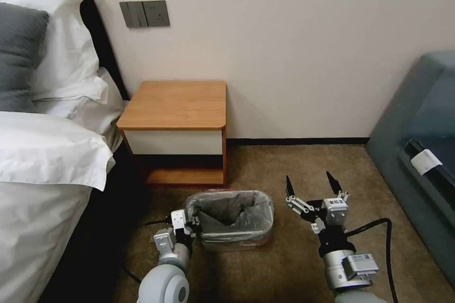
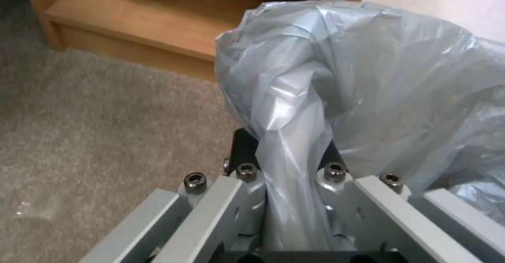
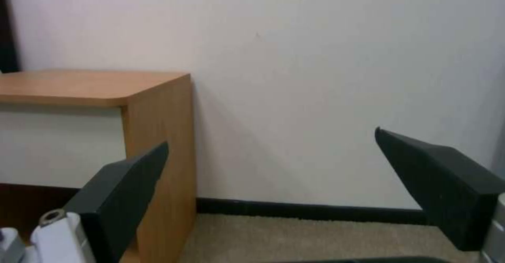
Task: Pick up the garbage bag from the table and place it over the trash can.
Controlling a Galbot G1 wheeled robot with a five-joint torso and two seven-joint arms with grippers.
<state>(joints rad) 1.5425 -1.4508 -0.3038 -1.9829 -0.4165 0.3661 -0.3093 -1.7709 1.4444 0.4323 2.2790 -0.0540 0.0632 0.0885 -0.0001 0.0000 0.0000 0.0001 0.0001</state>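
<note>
Head view: the garbage bag (image 1: pixel 235 215) draped over the trash can (image 1: pixel 237 242) is pinched by the left tool (image 1: pixel 195 227); the right tool (image 1: pixel 313 185) is held spread beside it

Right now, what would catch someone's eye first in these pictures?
The grey garbage bag already draped in the beige trash can, on the carpet in front of the wooden table. The left tool is shut on the bag's edge at the bin's left rim, while the right tool hangs open beside the bin.

Soft, even indoor light; deep shadow under the bed (image 1: pixel 95 246); highlights on the garbage bag (image 2: pixel 368 77); wrist views slightly blurred.
</note>
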